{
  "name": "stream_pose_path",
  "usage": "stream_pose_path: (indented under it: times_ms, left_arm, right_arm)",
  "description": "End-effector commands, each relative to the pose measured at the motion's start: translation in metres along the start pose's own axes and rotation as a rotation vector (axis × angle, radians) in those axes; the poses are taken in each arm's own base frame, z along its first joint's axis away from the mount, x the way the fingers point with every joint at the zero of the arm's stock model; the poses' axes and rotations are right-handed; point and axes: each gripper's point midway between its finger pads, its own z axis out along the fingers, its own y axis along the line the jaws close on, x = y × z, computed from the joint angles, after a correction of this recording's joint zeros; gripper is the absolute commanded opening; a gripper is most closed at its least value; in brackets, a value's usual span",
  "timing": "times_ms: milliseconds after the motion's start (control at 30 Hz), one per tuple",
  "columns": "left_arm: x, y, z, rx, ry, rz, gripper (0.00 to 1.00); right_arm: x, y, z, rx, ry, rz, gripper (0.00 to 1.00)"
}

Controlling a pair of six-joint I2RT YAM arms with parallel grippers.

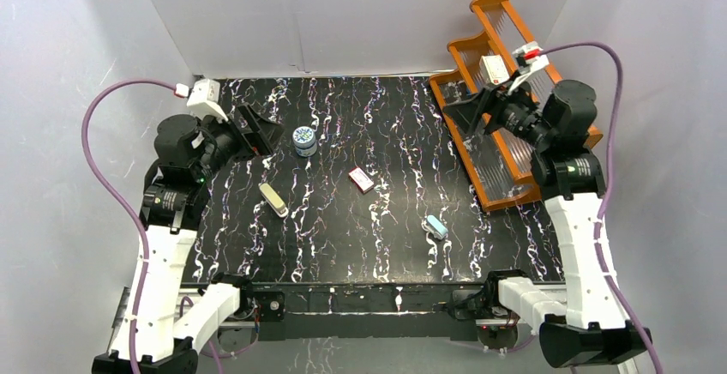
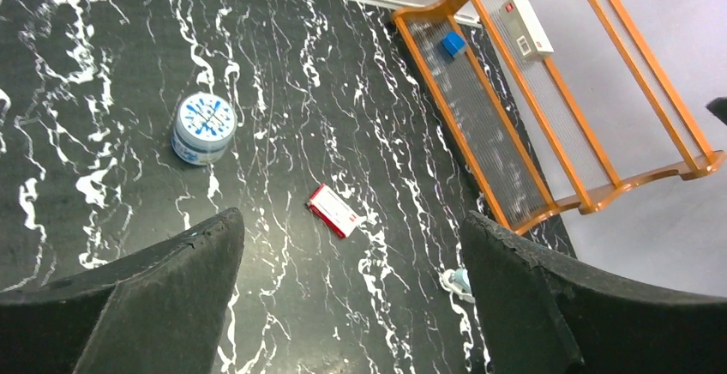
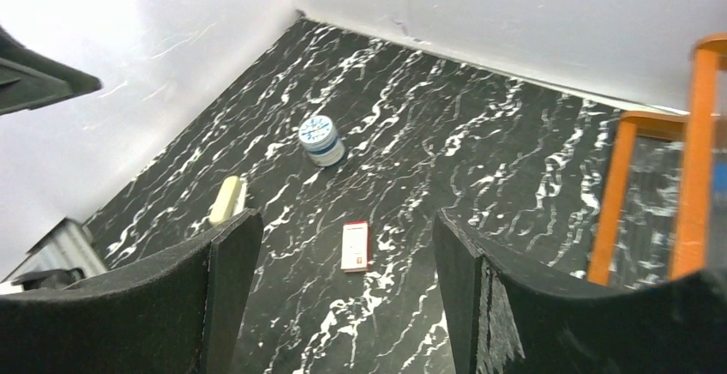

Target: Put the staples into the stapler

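Staples sleeve (image 2: 334, 210) contents unseen; blue stapler (image 2: 459, 282) partly hidden, left wrist view.

a black table (image 1: 394, 125) with white streaks holds five things. a round blue-and-white tin (image 1: 303, 141) sits far left. a cream stapler (image 1: 273, 199) lies nearer, on the left. a red-and-white staple box (image 1: 361, 179) lies in the middle. a light blue stapler (image 1: 437, 226) lies near right. an orange rack (image 1: 506, 200) stands far right.
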Motion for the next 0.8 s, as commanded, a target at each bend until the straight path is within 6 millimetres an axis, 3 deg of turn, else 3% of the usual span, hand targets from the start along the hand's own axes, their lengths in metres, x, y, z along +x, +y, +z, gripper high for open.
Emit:
stream_pose_path:
  times_ms: [0,167,300,400,567,667,767]
  left_arm:
    - [0.01,-0.002,0.001,0.031,0.001,-0.072,0.94]
    - [0.04,0.007,0.013,0.044,0.077,-0.102,0.95]
    - [0.065,0.024,0.021,-0.008,0.14,-0.138,0.93]
    - [0.087,0.029,0.024,-0.006,0.215,-0.157,0.93]
    - [0.118,0.03,0.027,0.029,0.317,-0.203,0.88]
    - [0.131,0.025,0.029,0.073,0.385,-0.238,0.89]
    - [0.142,0.022,0.031,0.095,0.446,-0.275,0.94]
  right_arm:
    - [-0.005,0.031,0.02,-0.123,-0.011,-0.035,0.81]
    - [0.045,0.075,0.063,-0.151,0.115,-0.058,0.81]
    - [0.104,0.089,0.101,-0.078,0.264,-0.085,0.87]
    - [0.149,0.082,0.125,0.029,0.374,-0.111,0.91]
    - [0.234,0.053,0.149,0.198,0.624,-0.115,0.91]
    - [0.271,0.045,0.156,0.218,0.707,-0.116,0.89]
    - [0.292,0.042,0.166,0.204,0.725,-0.116,0.87]
